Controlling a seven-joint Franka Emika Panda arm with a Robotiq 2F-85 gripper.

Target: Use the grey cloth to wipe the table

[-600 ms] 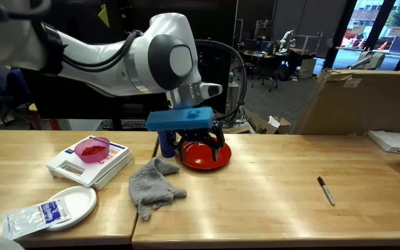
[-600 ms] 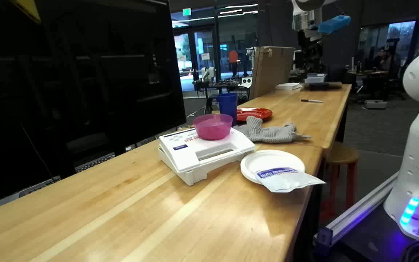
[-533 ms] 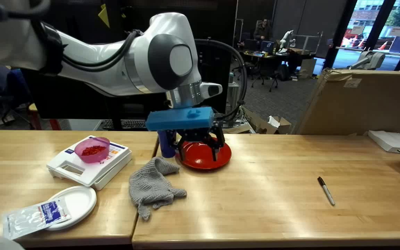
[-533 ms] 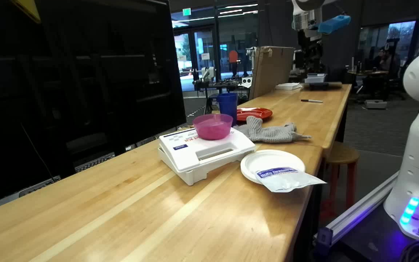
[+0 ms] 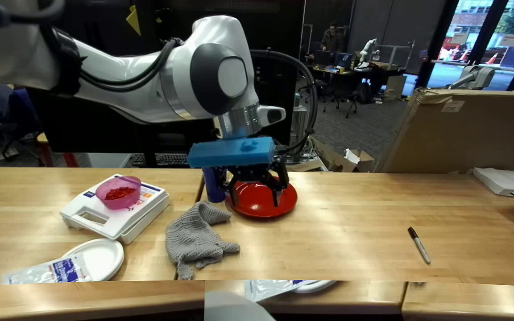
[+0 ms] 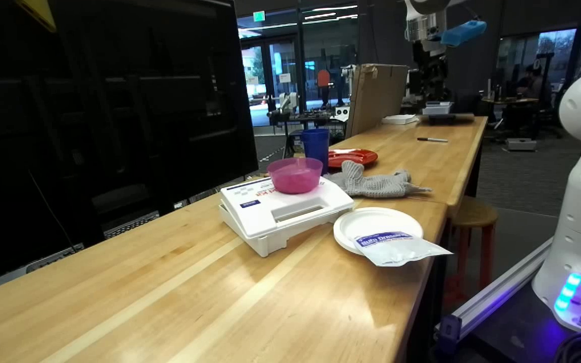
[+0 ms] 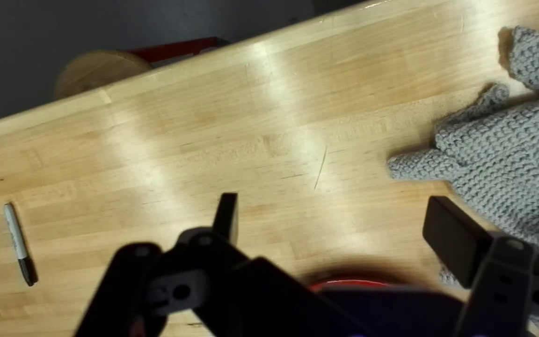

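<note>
Packet (image 5: 51, 272): lower left of an exterior view, lying partly on the white plate (image 5: 105, 258). Bottom of frame now torn and shifted, bits of packet and plate repeated further right; earlier frame whole there.
Grey cloth (image 5: 194, 238): lower frame, left of centre, crumpled on the table (image 5: 341, 236) across the seam. Same spot as earlier, lowest tip now clipped by the tear. Wrist view: right edge.
Marker (image 5: 419, 245): lower right, flat on the wood, unmoved. Wrist view: left edge.
White case (image 5: 125, 218): left, unmoved, pink bowl (image 5: 115, 205) sitting on top with red bits (image 5: 121, 193) inside.
Gripper (image 5: 255, 201): centre, raised above the table, jaws spread wide, fingers well apart, overlapping the red plate (image 5: 257, 210) in frame. Pose matches earlier frame. Wrist view: wood and a sliver of red plate between the fingers.
Blue block (image 5: 232, 154): centre, just above the fingers; unchanged.
Blue cup (image 5: 212, 191): upright, just beside red plate, left of it, partly hidden; unmoved.
White stack (image 5: 502, 180): right edge, on the table, unmoved.
Cardboard box (image 5: 466, 133): upper right, at the table's far edge; in both exterior views, unmoved.
Person (image 5: 332, 42): top, right of centre, far back, small and dim; slightly further left than in earlier frame.
</note>
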